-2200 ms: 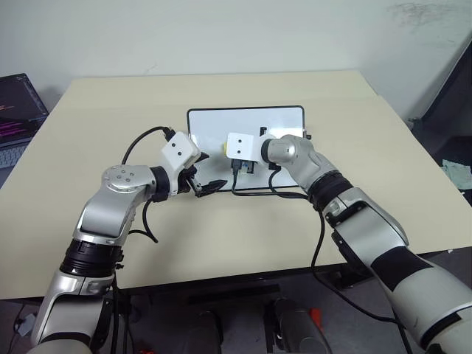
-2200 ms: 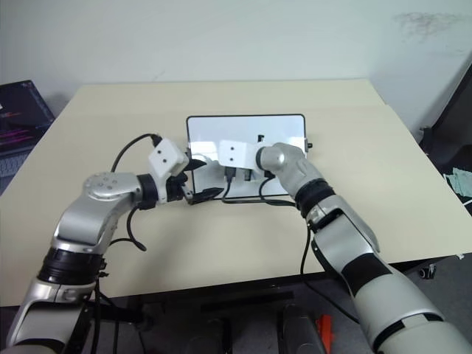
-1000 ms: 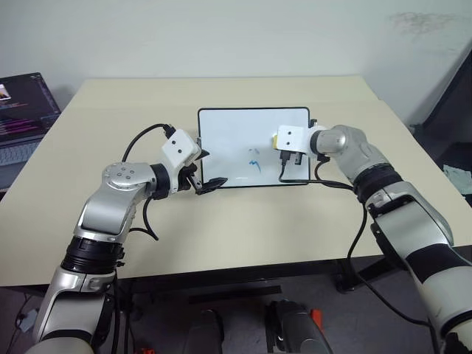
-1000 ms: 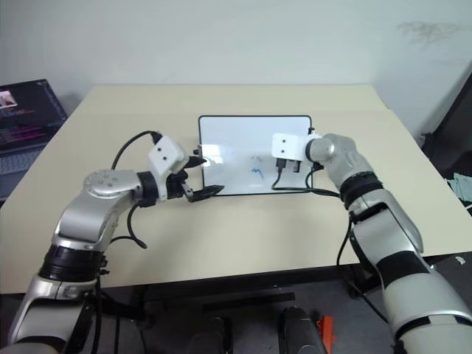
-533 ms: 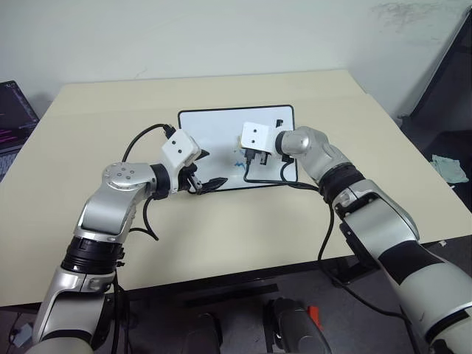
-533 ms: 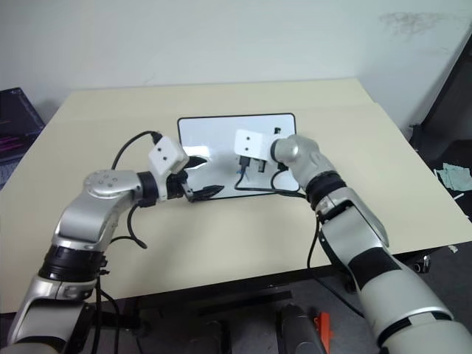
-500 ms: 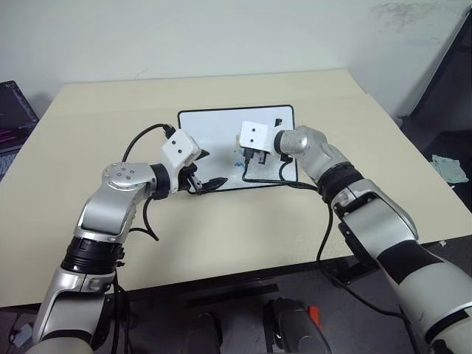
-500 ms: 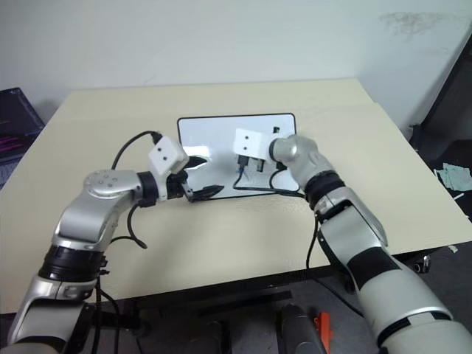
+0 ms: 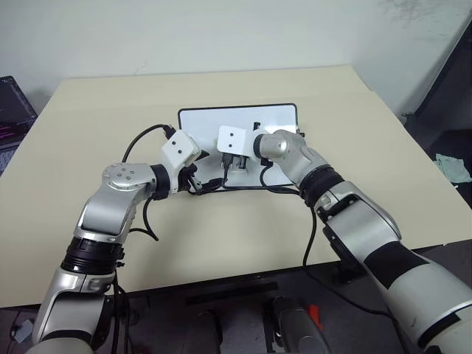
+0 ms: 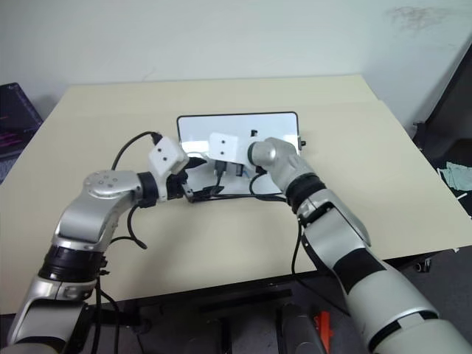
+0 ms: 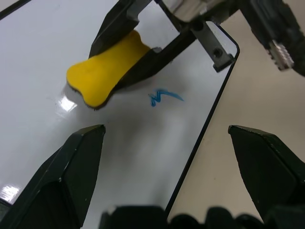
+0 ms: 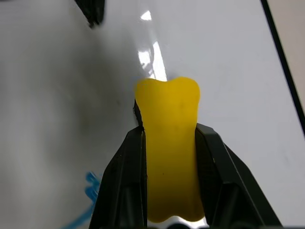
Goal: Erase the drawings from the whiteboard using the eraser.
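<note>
The whiteboard (image 9: 274,118) lies flat on the table with its black frame showing. My right gripper (image 12: 171,132) is shut on the yellow eraser (image 12: 170,157), which presses flat on the board's left part. One of the drawings, a small blue scribble (image 11: 164,98), sits right beside the eraser (image 11: 107,69) and also appears as the blue scribble (image 12: 88,200) next to the right fingers. My left gripper (image 9: 206,171) stands open at the board's near left corner, its black fingers (image 11: 71,162) spread wide over the white surface, close to the right gripper (image 9: 234,166).
The beige table (image 9: 369,184) stretches wide around the board. A laptop (image 9: 11,110) sits off the table's left edge. Black cables (image 9: 276,188) trail from the right wrist across the board's near edge.
My right gripper has slid the eraser leftward across the board, from its right part to close beside the left gripper. The left arm has kept still. The head view has shifted a little.
</note>
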`<state>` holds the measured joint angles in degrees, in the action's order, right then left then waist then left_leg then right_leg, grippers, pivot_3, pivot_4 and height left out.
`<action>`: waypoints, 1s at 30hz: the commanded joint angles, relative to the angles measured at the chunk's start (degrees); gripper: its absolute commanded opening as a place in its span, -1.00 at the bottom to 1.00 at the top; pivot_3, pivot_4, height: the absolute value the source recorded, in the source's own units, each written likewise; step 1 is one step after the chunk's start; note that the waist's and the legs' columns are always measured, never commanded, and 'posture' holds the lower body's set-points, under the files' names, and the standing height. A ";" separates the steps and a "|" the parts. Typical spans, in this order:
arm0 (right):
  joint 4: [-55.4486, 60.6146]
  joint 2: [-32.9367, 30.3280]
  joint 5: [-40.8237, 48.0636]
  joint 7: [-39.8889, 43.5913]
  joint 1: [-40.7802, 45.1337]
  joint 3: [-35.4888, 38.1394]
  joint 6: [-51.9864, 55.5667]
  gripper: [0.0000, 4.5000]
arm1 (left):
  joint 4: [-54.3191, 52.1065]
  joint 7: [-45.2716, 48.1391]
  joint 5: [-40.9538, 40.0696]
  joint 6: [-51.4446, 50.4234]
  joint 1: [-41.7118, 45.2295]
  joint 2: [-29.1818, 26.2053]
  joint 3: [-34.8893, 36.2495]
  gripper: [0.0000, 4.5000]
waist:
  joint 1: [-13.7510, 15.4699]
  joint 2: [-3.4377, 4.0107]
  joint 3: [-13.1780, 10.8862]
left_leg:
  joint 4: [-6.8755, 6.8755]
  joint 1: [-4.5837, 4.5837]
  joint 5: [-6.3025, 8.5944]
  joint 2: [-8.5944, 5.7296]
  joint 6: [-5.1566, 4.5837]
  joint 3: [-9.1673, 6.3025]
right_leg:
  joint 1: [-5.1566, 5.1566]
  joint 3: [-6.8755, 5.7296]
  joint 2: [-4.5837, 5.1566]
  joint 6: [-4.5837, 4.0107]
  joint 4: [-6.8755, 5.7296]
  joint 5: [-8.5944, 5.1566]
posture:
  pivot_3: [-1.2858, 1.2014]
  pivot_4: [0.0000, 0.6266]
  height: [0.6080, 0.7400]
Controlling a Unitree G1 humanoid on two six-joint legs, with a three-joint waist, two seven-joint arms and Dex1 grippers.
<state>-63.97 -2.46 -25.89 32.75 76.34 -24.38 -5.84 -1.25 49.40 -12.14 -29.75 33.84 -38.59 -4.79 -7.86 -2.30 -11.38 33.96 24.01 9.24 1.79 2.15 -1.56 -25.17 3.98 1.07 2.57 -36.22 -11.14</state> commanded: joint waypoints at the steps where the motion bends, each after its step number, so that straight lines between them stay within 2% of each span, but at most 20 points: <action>1: 1.74 0.07 -0.18 1.30 -0.21 -0.56 -0.20 -0.56 | -1.65 -0.02 0.49 0.29 0.13 -0.73 0.50 1.00 | 0.09 0.00 0.00 | 0.00 0.01 0.01 0.00 0.01 -0.01 | -0.01 -0.01 0.00 0.00 0.00 0.00 | 0.03 -0.52 1.00; 10: 3.37 -5.70 -1.36 3.61 -3.06 -1.76 0.40 -0.56 | -1.72 0.08 0.44 0.23 -0.15 -0.66 0.89 1.00 | 1.37 0.00 0.00 | 0.01 0.01 0.05 -0.01 0.07 -0.01 | 0.00 -0.01 0.00 0.00 -0.01 -0.01 | 0.03 -0.52 1.00; 18: 10.28 -16.67 -2.71 7.05 -10.35 -2.89 0.42 -0.56 | -1.12 0.30 0.43 0.50 0.19 -0.37 0.66 1.00 | 3.84 -0.04 0.03 | 0.15 0.00 0.03 -0.05 0.07 0.03 | 0.20 -0.01 0.06 -0.02 0.06 -0.02 | 0.03 -0.52 1.00; 26: 14.45 -23.84 -2.57 8.77 -13.62 -2.48 1.13 -0.56 | -0.44 0.80 0.57 0.80 0.72 -0.56 0.52 1.00 | 4.52 -0.04 0.03 | 0.57 -0.10 0.03 -0.05 0.07 0.03 | 0.60 -0.03 0.14 -0.02 0.19 -0.02 | 0.03 -0.52 1.00; 30: 15.92 -25.87 -2.42 9.65 -14.89 -2.46 1.17 -0.56 | -0.30 0.98 0.66 0.77 1.00 -0.51 0.47 1.00 | 4.45 -0.04 0.03 | 0.88 -0.10 0.22 -0.05 0.38 0.04 | 0.75 -0.04 0.21 -0.02 0.30 -0.02 | 0.03 -0.52 1.00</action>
<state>-46.70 -26.23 -26.29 41.70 62.91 -26.69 -7.04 -1.20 50.24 -11.55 -29.77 33.45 -38.76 -4.88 -3.41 -2.34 -11.35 34.87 23.91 9.48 1.74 2.54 -1.50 -24.39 3.94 1.30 2.55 -35.88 -11.16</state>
